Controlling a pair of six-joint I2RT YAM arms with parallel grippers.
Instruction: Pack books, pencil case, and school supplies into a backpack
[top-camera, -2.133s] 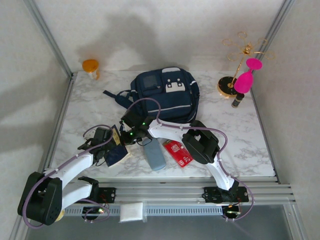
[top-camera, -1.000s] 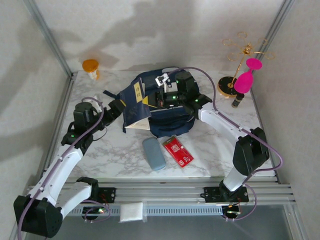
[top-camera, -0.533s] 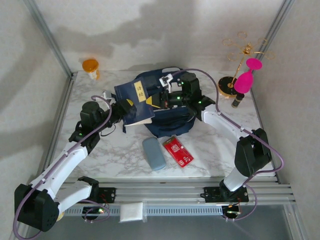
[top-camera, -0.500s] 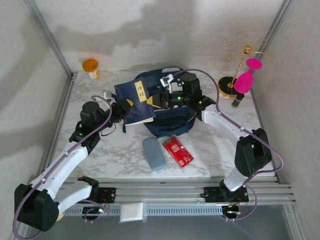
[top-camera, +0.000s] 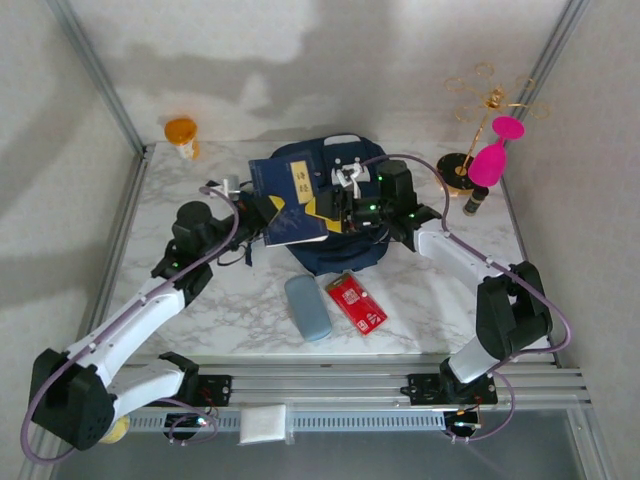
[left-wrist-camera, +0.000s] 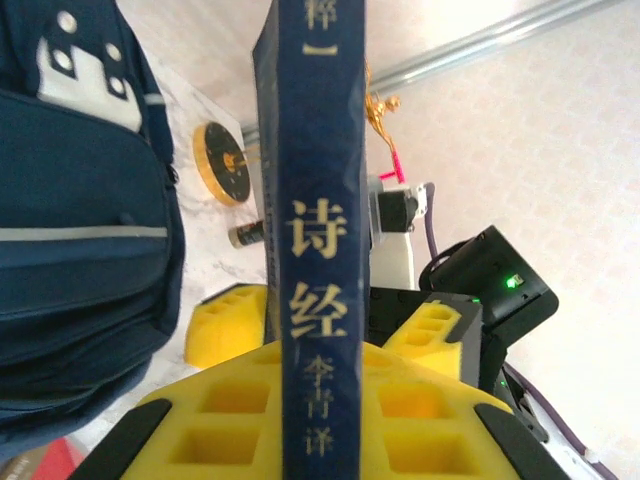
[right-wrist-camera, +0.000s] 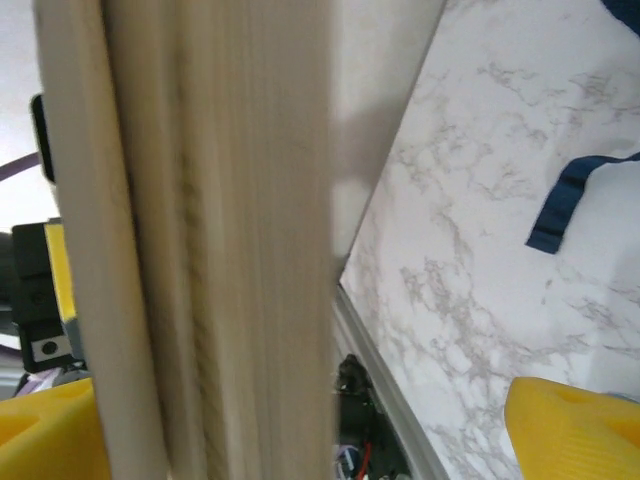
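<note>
Our left tool (top-camera: 265, 210) is closed tight on the spine of the books (top-camera: 295, 195). It holds them tilted above the backpack (top-camera: 335, 255), blue cover and yellow label facing up. Our right tool (top-camera: 345, 192) stands wide open at their other edge, gripping nothing, with 1 yellow finger (right-wrist-camera: 570, 425) well clear of the pages. The pencil case (top-camera: 308, 307) and red packet (top-camera: 357, 303) lie just beside each other on the bench (top-camera: 460, 290), near the backpack.

We see the books (top-camera: 293, 200) stacked together, a blue cover with a yellow label on top, raised and tilted over the navy backpack (top-camera: 340, 252) at far centre. Nearer, the grey-blue pencil case (top-camera: 308, 307) lies flat, with the red school supplies packet (top-camera: 357, 304) just to its right.
</note>
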